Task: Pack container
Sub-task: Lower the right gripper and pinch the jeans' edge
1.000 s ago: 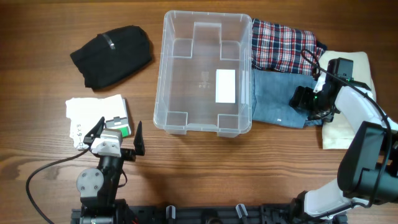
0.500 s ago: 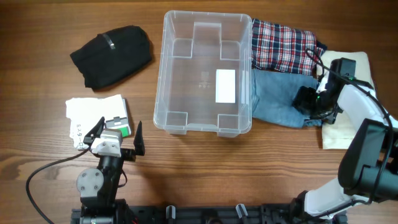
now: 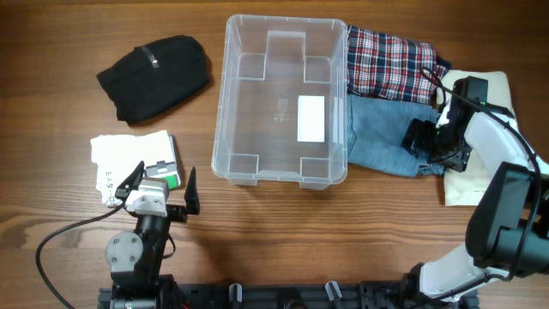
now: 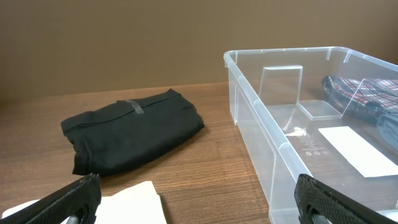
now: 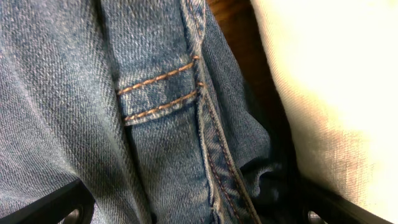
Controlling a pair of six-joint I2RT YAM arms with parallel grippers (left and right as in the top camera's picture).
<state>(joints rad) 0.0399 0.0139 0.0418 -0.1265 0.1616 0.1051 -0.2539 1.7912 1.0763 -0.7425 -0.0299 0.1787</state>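
Shifted slightly toward 3 o'clock since a second ago: right gripper (image 3: 426, 137), jaws spread wide, pressed onto one pair of folded jeans (image 3: 377, 137). Parked at 7 o'clock, jaws spread, gripping nothing: left gripper (image 3: 163, 182). Centre, toward 12 o'clock: one clear container (image 3: 225, 103), white label (image 3: 310, 118) on its base. At 2 o'clock, touching its wall: one plaid shirt (image 3: 390, 60). At 3 o'clock: one cream cloth (image 3: 493, 94). At 10 o'clock: one black garment (image 3: 154, 75). At 8 o'clock: one white T-shirt.
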